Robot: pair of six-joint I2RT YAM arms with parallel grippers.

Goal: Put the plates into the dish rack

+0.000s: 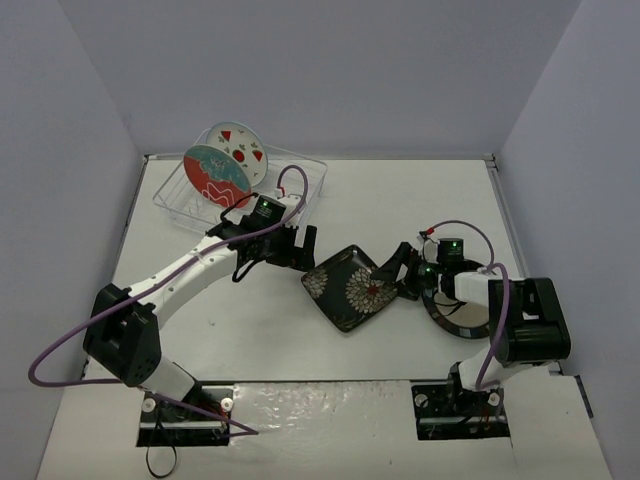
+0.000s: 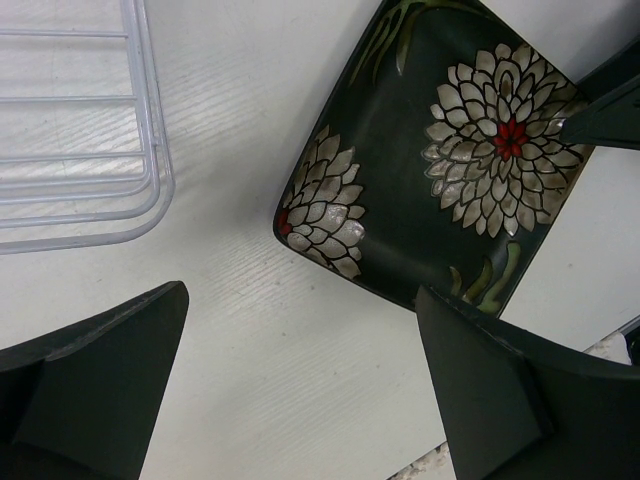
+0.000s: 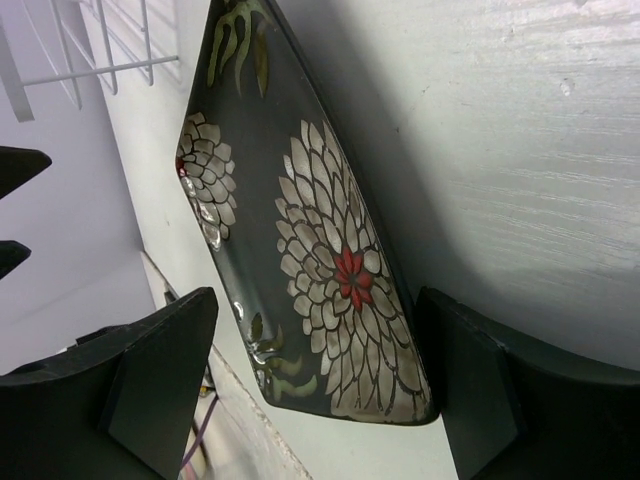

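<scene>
Seen from above: a white desk [image 1: 260, 330] between pale walls, with my two arms reaching in from the near edge. The clear rack [image 1: 300, 180] sits at the far left. Two plates stand on edge in its left end. The white plate [image 1: 243, 150] is behind, and the red plate [image 1: 213, 176] is just in front, overlapping it. The black plate [image 1: 350, 287], square with pale flowers and red centres, is at the middle of the desk, apart from the rack, with one corner pointing toward me. The dark-rimmed plate [image 1: 445, 320] lies at the right, mostly hidden under my right arm.

My left jaws are spread wide with nothing between them. They hover over bare desk between the rack's near corner and the black plate's left corner. From my left wrist, both show beyond my fingers [image 2: 100, 380].

My right jaws are parted and set around the black plate's right corner, one finger [image 3: 150, 380] on the patterned side and the other on the underside. The rim comes very near both fingers, but I cannot tell whether they press it. A dark shadow lies on the desk beside the plate's edge.
</scene>
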